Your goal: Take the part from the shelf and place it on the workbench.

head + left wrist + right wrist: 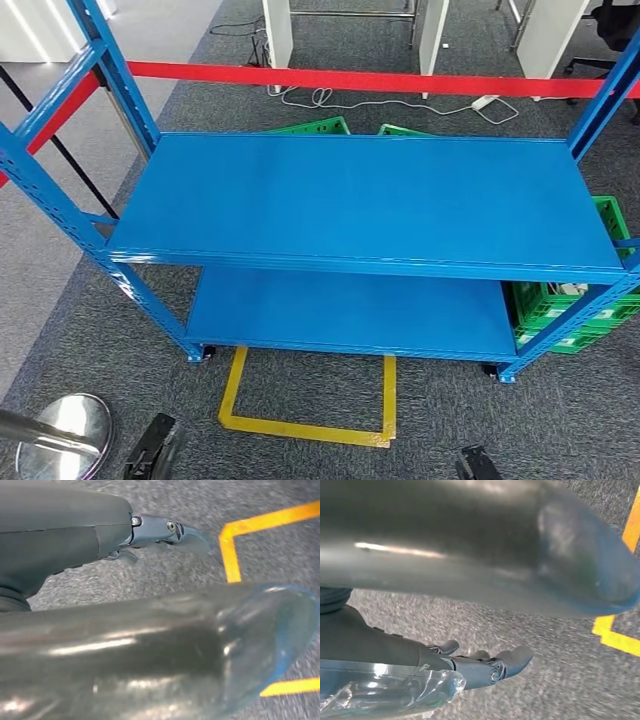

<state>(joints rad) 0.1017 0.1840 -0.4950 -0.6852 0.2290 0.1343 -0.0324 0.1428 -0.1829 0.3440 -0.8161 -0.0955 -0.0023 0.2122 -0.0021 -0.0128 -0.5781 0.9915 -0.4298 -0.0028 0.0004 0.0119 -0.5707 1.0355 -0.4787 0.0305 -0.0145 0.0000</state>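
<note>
Right hand (482, 667) over grey carpet (546, 680), thick grey thumb (531, 555) large and blurred in foreground, darker fingers (512, 661) extended and holding nothing, yellow floor tape (618, 640) at frame edge, clear plastic film (395, 690) along the wrist.

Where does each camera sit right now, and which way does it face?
Head view: high on the body, looking forward and down at the blue shelf, with the left hand and right hand at the lower edge.
Left wrist view: behind the left hand, facing the grey carpet.
Right wrist view: behind the right hand, facing the same carpet.
All three share the yellow floor marking.
</note>
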